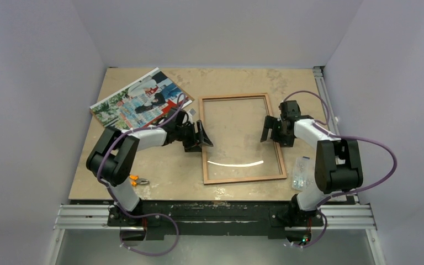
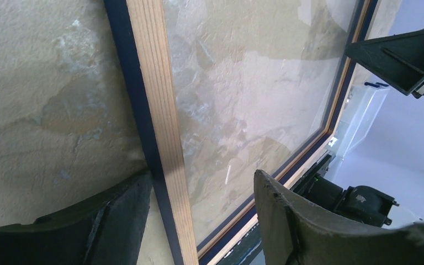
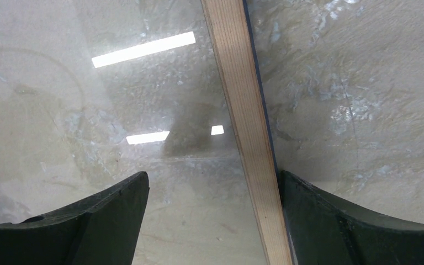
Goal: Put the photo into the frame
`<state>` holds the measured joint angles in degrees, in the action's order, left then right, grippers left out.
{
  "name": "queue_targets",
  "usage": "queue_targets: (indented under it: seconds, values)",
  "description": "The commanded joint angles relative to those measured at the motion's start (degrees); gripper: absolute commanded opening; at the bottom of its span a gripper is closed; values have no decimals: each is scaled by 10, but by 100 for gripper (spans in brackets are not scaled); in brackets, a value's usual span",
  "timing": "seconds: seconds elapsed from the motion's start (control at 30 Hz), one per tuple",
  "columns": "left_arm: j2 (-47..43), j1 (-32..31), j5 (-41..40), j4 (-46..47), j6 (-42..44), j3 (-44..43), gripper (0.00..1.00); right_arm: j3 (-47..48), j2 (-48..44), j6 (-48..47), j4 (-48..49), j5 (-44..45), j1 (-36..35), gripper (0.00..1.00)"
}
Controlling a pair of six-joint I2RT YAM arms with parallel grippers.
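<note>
The frame (image 1: 243, 178) lies flat in the middle of the table with its light wood back up and a clear pane inside it. The photo (image 1: 138, 102), a colour print, lies at the far left, apart from the frame, with the left arm's cable crossing its near corner. My left gripper (image 1: 200, 138) is open and straddles the frame's left rail (image 2: 154, 99), one finger (image 2: 121, 215) outside it and the other over the pane. My right gripper (image 1: 274, 132) is open astride the right rail (image 3: 243, 110), its outer finger (image 3: 320, 221) against the rail's edge.
A small clear plastic packet (image 1: 301, 172) lies at the right, near the right arm's base. An orange-handled tool (image 1: 138, 180) sits by the table's front left edge. White walls close in the table on three sides. The right gripper (image 2: 403, 61) shows in the left wrist view.
</note>
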<state>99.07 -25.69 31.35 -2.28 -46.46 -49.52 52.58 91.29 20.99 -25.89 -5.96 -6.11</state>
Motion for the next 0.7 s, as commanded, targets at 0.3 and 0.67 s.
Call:
queue_targets:
  seconds: [0.3, 0.67]
  values:
    - [-63, -20, -93, -77, 49, -25, 70, 68, -30, 13, -66, 16, -5, 88]
    - [-245, 113, -136, -165, 114, -28, 83, 95, -87, 1, -96, 24, -16, 89]
